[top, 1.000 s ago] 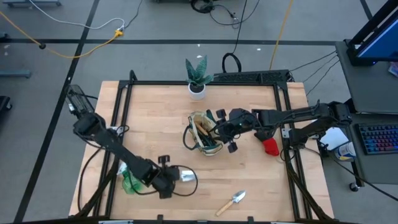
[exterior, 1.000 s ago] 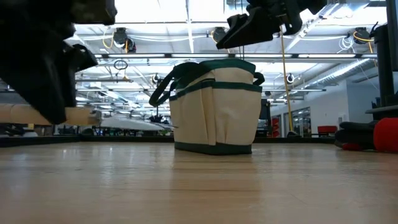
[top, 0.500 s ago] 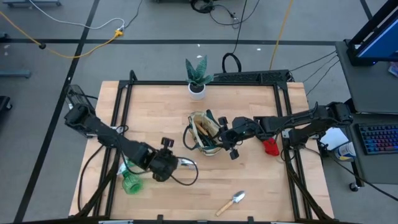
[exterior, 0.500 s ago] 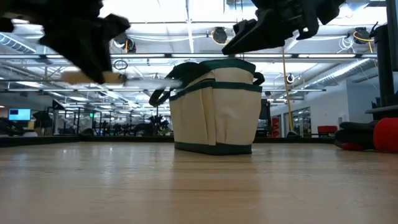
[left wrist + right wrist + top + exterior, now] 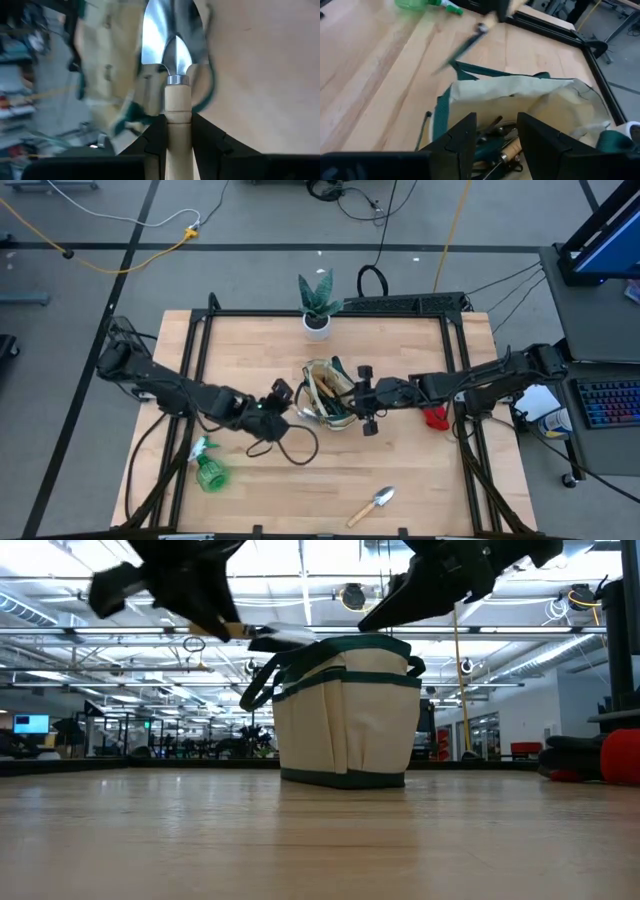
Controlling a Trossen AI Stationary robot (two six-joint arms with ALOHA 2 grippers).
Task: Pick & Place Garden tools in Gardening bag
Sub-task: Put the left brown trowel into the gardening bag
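While the left fingers [image 5: 178, 142] clamp a trowel [image 5: 173, 60] by its wooden handle beside the gardening bag [image 5: 330, 393], the right fingers [image 5: 495, 137] hover open above it.

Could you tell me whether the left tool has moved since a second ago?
Yes. In the high view the left tool, shut on a trowel, has moved from the table's near edge up toward the bag.

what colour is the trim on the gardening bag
Dark green, on the beige gardening bag; it shows best in the low view.
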